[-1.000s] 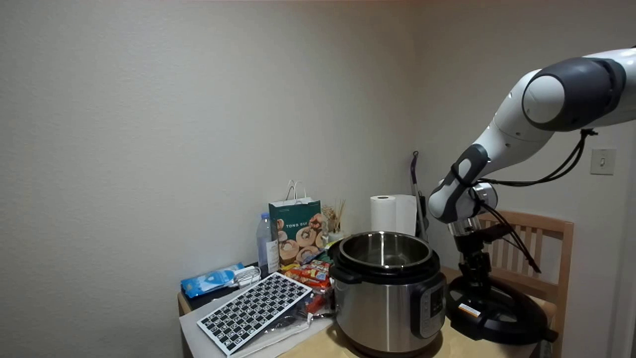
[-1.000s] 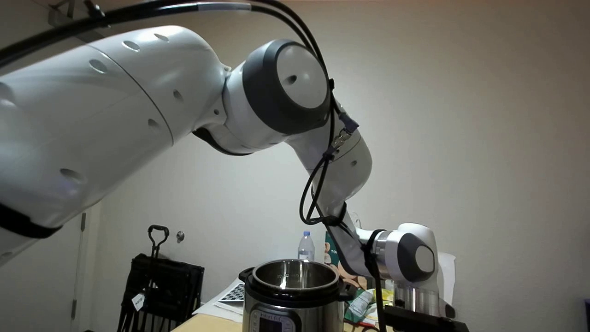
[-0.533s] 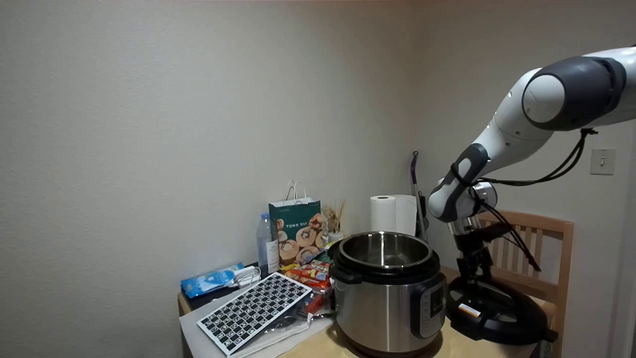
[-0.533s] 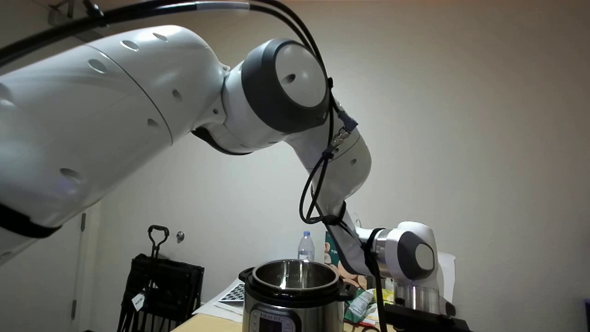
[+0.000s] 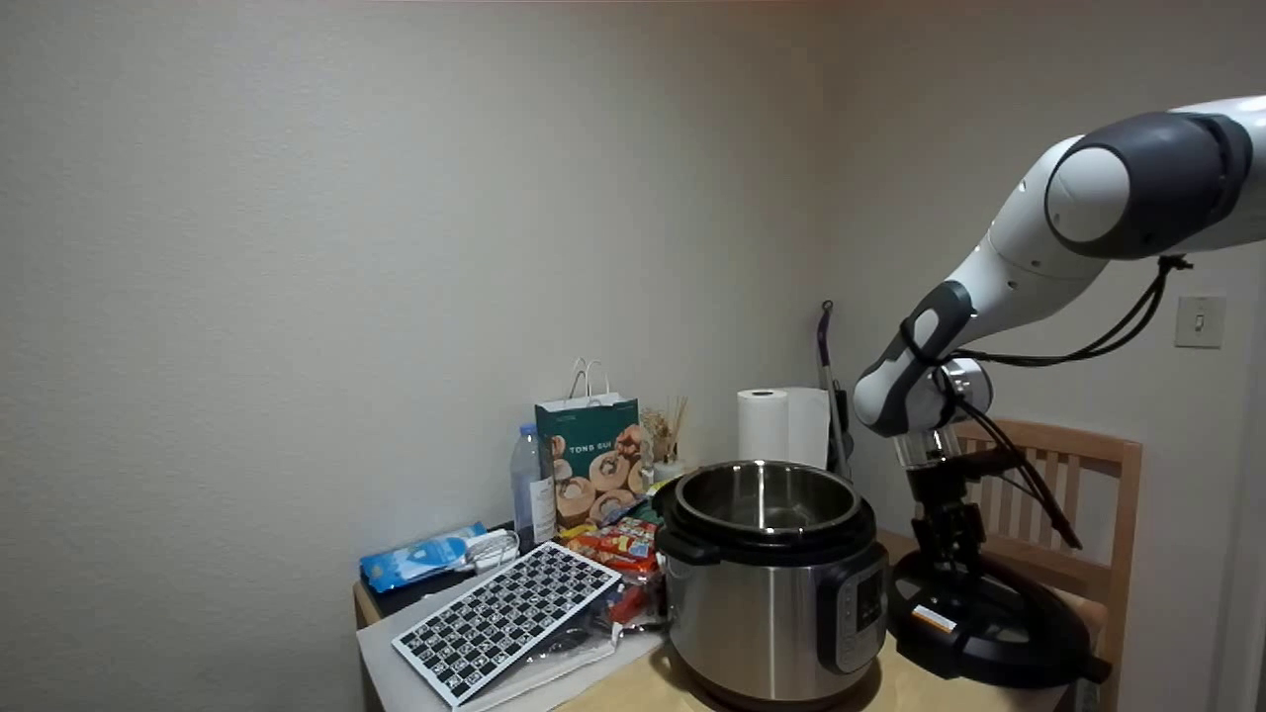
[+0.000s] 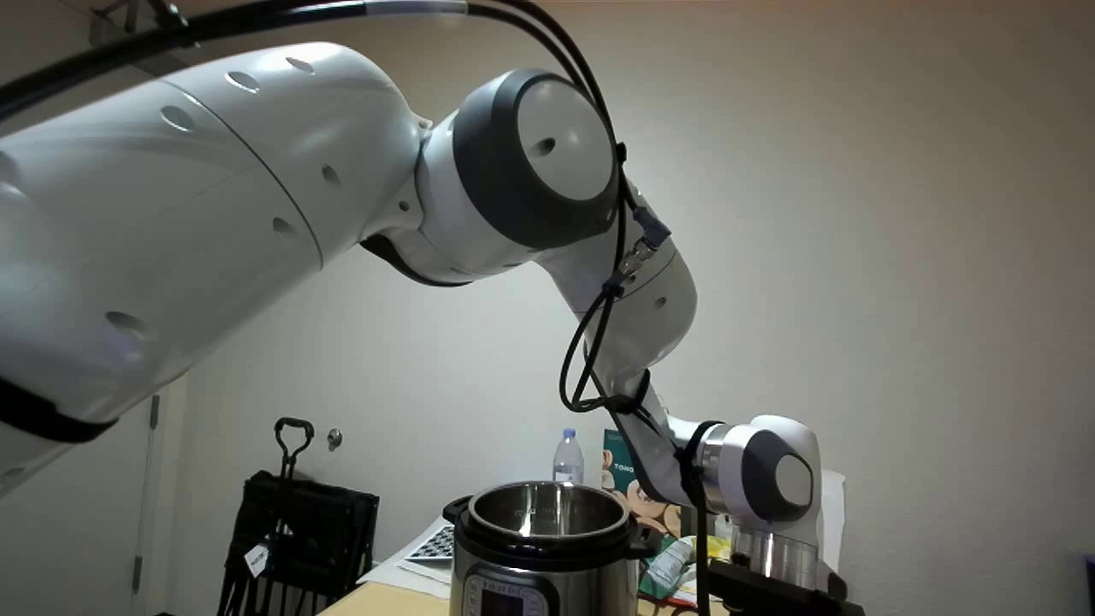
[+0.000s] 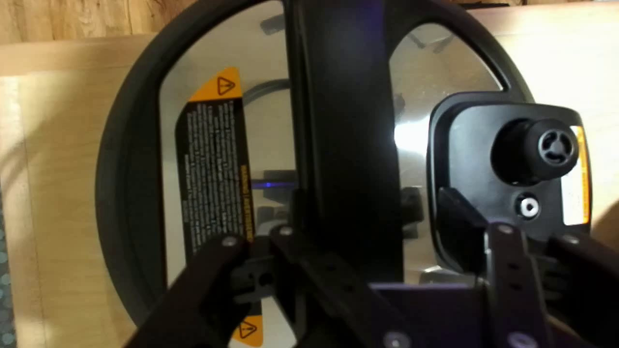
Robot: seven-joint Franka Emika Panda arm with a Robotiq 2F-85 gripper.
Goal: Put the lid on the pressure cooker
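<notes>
Pale wooden tabletop [image 5: 628,689] ran across the foreground. Lid [image 5: 989,633] lay dome-up beside the pressure cooker [image 5: 762,623], orange-and-black warning label [image 7: 213,179] showing. Gripper [image 7: 375,203] hung low over it, fingers [image 7: 462,229] spread with the handle [image 7: 348,121] between them in the wrist view; whether they touched it, could not tell. Cooker stood upright and uncovered, steel inner pot [image 5: 767,499] in view. Past it came a tilted checkered board [image 5: 509,621], snack packets [image 5: 618,542], a blue-capped bottle [image 5: 529,485], a green paper bag [image 5: 593,465], a paper-towel roll [image 5: 763,427]. Chair [image 5: 1124,514] stood behind the lid; plain wall [image 5: 297,267] farthest
</notes>
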